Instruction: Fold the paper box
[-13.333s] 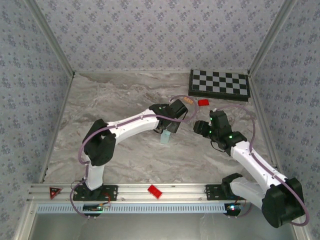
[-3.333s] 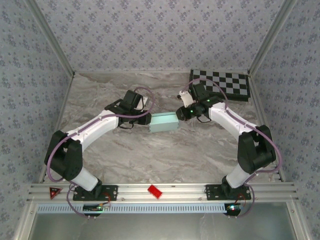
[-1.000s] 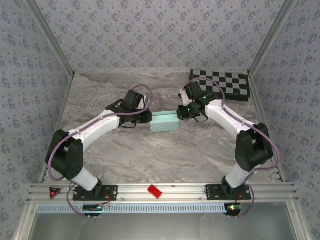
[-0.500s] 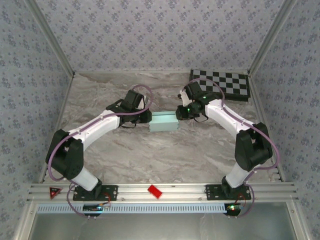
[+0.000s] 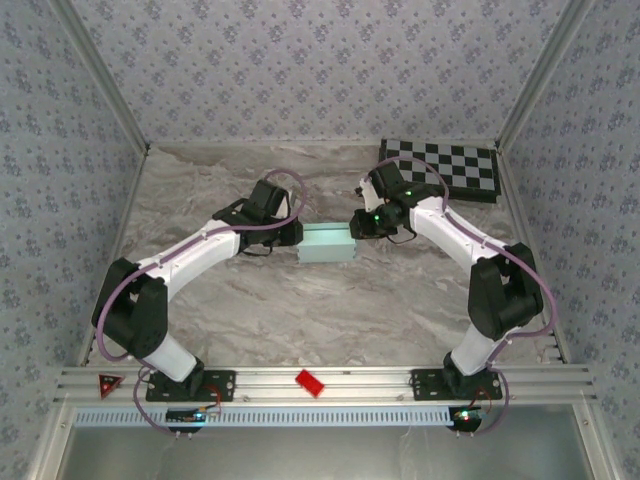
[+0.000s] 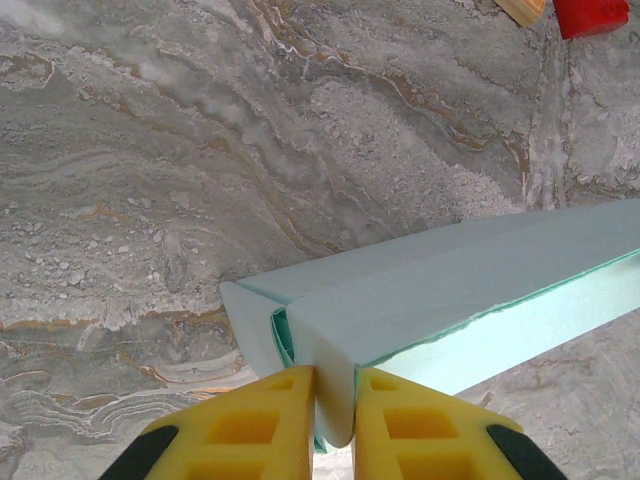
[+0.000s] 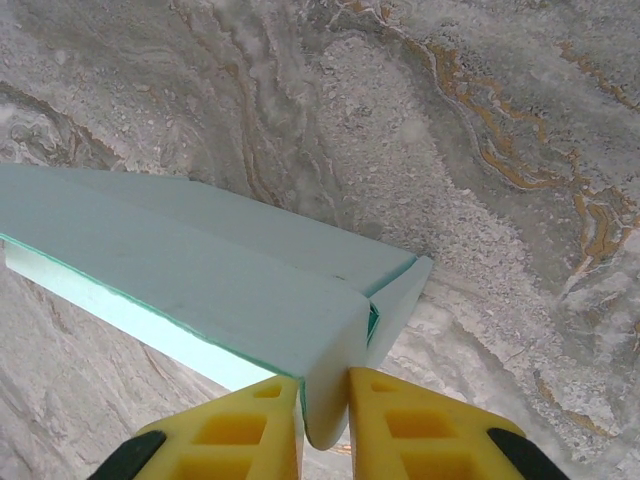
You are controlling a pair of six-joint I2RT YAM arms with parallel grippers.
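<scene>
The paper box is a pale mint rectangular box in the middle of the marble table, stretched between the two arms. My left gripper holds its left end; in the left wrist view the yellow fingers pinch the rounded end flap of the paper box. My right gripper holds its right end; in the right wrist view its yellow fingers are shut on the end flap of the paper box. The box's lid edge stands slightly raised along one long side.
A black-and-white checkered board lies at the back right. A red block and a wooden piece lie beyond the box. Another red block rests on the front rail. Patterned walls enclose the table.
Hardly anything has shifted over the last second. Both grippers stay on the box's ends; the box has crept slightly to the left.
</scene>
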